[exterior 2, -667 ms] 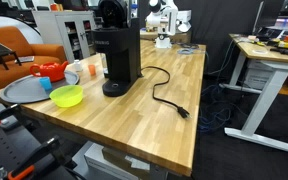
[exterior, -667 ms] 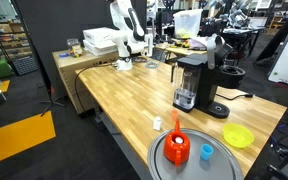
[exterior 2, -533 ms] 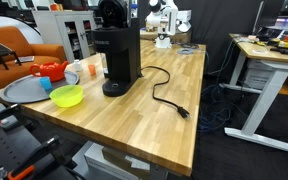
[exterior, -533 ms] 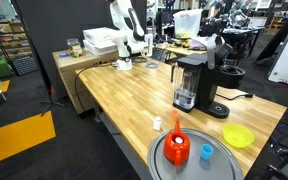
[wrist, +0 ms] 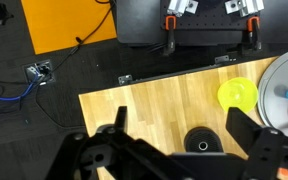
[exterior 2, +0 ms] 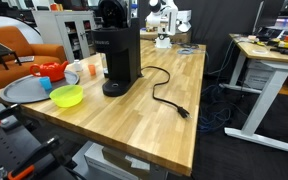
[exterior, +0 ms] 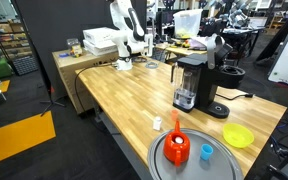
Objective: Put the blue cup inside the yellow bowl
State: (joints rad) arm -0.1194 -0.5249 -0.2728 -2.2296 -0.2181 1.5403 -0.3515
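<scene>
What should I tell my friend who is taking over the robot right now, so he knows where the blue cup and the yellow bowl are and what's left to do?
Gripper: open, holding nothing, up above the table and not near the cup.
Blue cup: standing on the grey tray, next to the orange-red kettle.
Yellow bowl: on the wooden table beside the tray; it looks empty.
Done: nothing yet; the cup is untouched.
Left: reach the cup, grab it, lift it, set it in the bowl, let go.
</scene>
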